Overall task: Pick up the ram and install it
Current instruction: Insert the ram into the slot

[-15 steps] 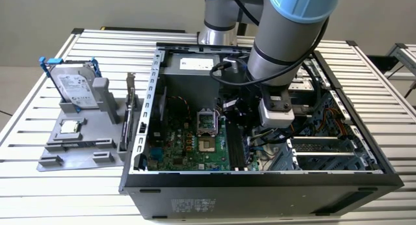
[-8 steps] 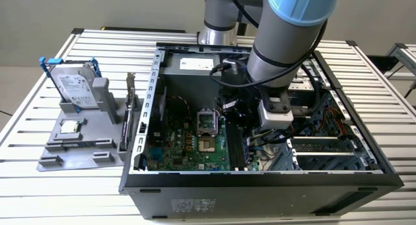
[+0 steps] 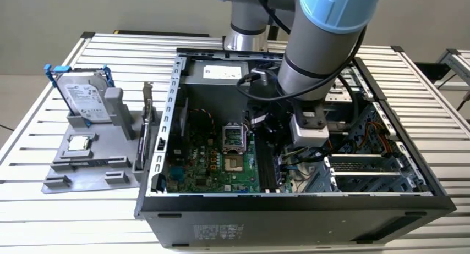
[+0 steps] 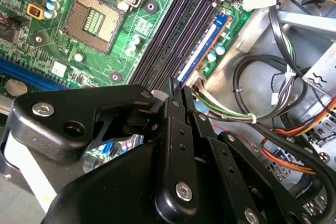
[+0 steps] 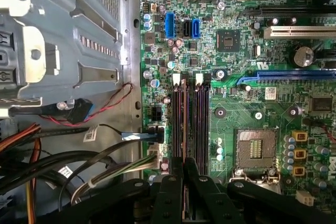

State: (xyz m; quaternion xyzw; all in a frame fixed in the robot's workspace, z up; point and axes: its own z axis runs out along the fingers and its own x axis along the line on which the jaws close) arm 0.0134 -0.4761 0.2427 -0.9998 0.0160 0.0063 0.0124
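Blue-edged and thin, the ram [image 4: 203, 45] stands in the outermost black slot [image 4: 168, 30] on the green board [image 4: 31, 35]. I see my claw [image 4: 176, 88] right at its near end, with both black fingers [image 4: 173, 90] pinched close together. The ram stretches away from the fingertips along the slot.

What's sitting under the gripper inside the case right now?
Black memory slots on the green motherboard, the ram standing along the outer one. The gripper covers their near ends, so seating is hidden.
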